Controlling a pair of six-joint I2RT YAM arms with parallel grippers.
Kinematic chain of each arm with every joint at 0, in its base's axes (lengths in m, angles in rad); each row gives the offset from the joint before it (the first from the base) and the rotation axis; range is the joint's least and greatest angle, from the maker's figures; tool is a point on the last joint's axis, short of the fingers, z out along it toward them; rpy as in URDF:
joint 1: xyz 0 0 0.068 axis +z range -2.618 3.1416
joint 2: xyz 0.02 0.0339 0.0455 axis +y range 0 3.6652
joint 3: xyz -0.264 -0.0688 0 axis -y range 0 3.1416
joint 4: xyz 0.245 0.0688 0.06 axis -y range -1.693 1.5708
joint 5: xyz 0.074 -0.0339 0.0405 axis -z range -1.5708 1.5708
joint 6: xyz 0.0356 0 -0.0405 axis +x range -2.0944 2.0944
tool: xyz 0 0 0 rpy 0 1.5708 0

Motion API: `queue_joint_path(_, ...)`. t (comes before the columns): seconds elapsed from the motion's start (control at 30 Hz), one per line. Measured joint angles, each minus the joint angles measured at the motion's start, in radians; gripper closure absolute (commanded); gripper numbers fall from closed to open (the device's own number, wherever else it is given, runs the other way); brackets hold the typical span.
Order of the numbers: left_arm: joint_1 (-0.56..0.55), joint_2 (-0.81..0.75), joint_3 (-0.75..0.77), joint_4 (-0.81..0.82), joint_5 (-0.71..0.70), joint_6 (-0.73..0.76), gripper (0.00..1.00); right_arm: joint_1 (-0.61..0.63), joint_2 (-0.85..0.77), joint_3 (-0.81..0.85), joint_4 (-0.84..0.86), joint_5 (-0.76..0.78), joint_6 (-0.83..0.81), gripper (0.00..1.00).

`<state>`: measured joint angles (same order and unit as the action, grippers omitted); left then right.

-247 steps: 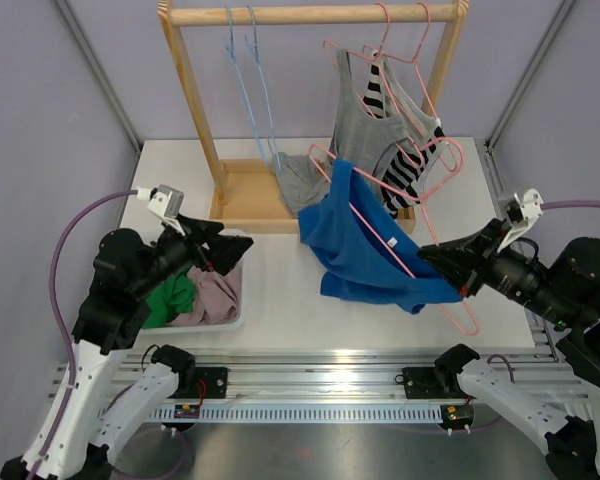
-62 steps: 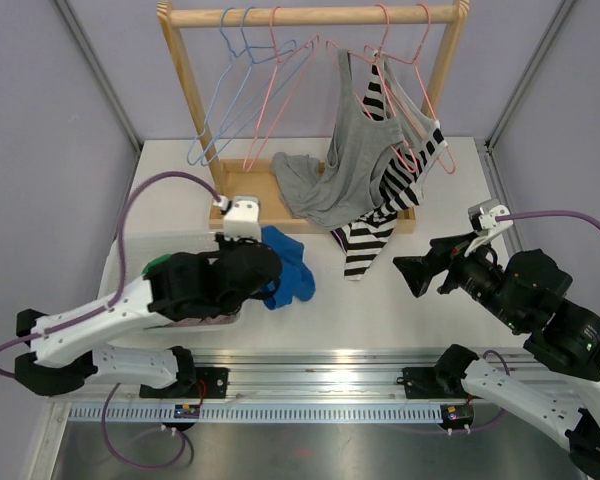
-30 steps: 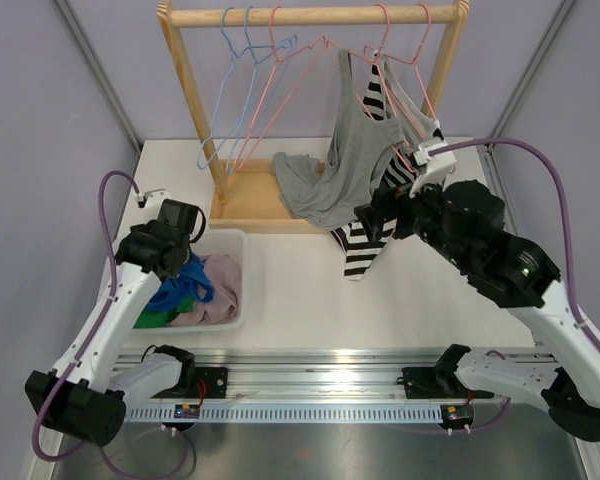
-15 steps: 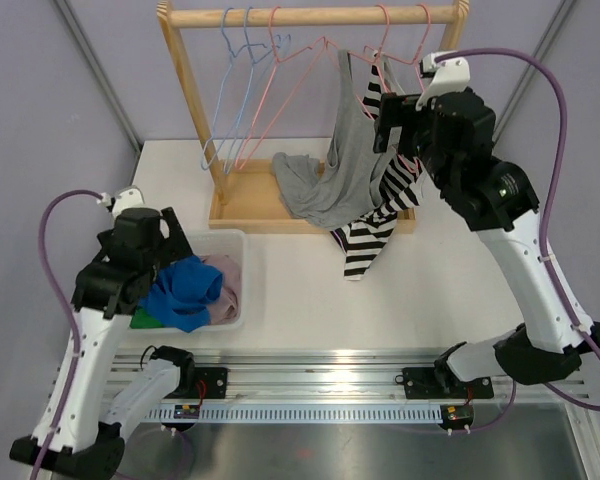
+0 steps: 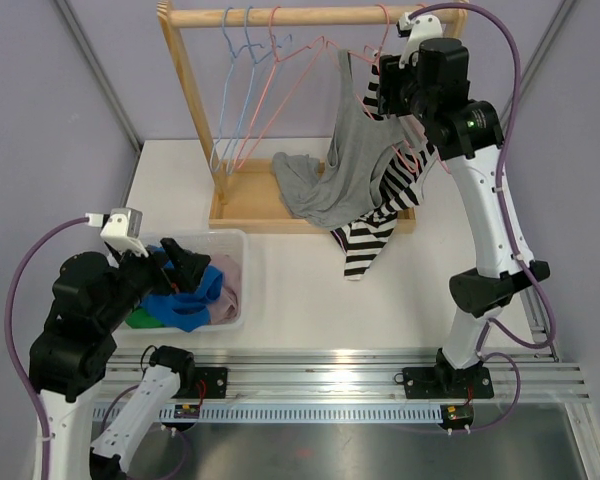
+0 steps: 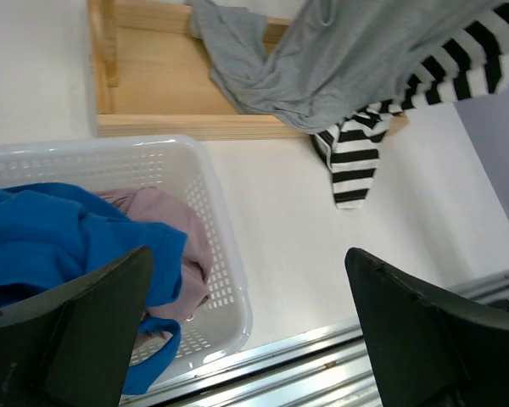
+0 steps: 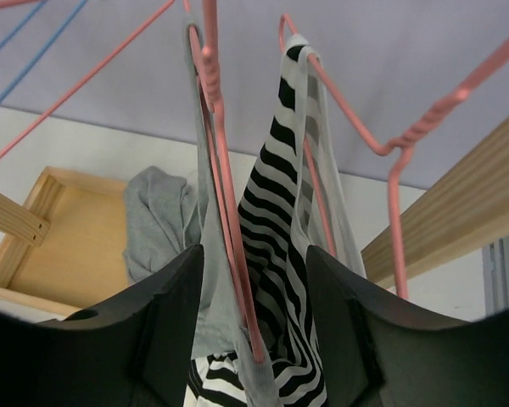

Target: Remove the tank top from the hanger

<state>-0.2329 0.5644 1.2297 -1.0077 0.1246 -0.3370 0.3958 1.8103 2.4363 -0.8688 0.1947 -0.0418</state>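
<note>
Tops sit at the rack's right end: grey top (image 5: 352, 160) and striped top (image 5: 368, 250) hang side by side from the rail (image 5: 300, 15), hems slumped onto the wooden base (image 5: 242, 190). Neither is off its wire.

Right gripper (image 7: 254, 259) is up just under the rail, jaws apart. A pink hanger (image 7: 226, 212), the grey strap and the striped strap all lie between them. I see no clamp, and I cannot tell which top it is after.

I judge this the reach-and-grasp step. The next move, as I read it, is to close on one strap only, clear of the wire, then draw it off the hanger's shoulder. Pinch the wire too and the hanger comes along.

Left gripper (image 6: 248, 254) hovers wide apart and empty over the basket (image 6: 225, 271), blue garment (image 6: 51, 233) beneath it.
</note>
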Motion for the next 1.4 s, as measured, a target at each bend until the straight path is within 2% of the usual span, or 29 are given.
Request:
queue_joint_path(0.03,0.0,-0.011,-0.006,0.008,0.031,0.005,0.01,-0.007,0.019,0.01,-0.006,-0.018,-0.002,0.45)
queue_joint_path(0.17,0.0,-0.041,-0.023,0.024,0.111,0.021,0.01,-0.014,0.069,0.031,-0.035,-0.085,-0.011,0.68)
queue_joint_path(0.23,0.0,-0.04,-0.032,0.03,0.132,0.027,0.01,-0.014,0.079,0.034,-0.045,-0.123,-0.011,0.72)
queue_joint_path(0.37,0.0,-0.033,-0.056,0.039,0.161,0.032,0.01,-0.014,0.085,0.04,-0.057,-0.18,-0.01,0.88)
queue_joint_path(0.4,0.0,-0.031,-0.062,0.042,0.169,0.033,0.01,-0.014,0.085,0.043,-0.058,-0.183,-0.007,0.96)
queue_joint_path(0.47,0.0,-0.025,-0.075,0.052,0.186,0.033,0.01,-0.014,0.085,0.049,-0.058,-0.195,-0.006,0.99)
queue_joint_path(0.77,0.0,-0.005,-0.12,0.135,0.24,0.01,0.01,0.001,0.085,0.169,-0.079,-0.224,0.012,1.0)
queue_joint_path(1.0,0.0,0.014,-0.161,0.226,0.277,-0.035,0.01,0.003,0.013,0.159,-0.071,-0.243,0.046,1.0)
queue_joint_path(1.07,0.0,0.029,-0.163,0.244,0.28,-0.042,0.01,0.003,-0.024,0.133,-0.072,-0.248,0.064,1.0)
queue_joint_path(1.23,-0.006,0.064,-0.149,0.28,0.279,-0.057,0.01,0.004,-0.214,-0.087,-0.057,-0.288,0.121,1.0)
queue_joint_path(1.4,-0.094,0.122,-0.096,0.337,0.241,-0.078,0.01,0.004,-0.42,-0.321,-0.048,-0.353,0.164,1.0)
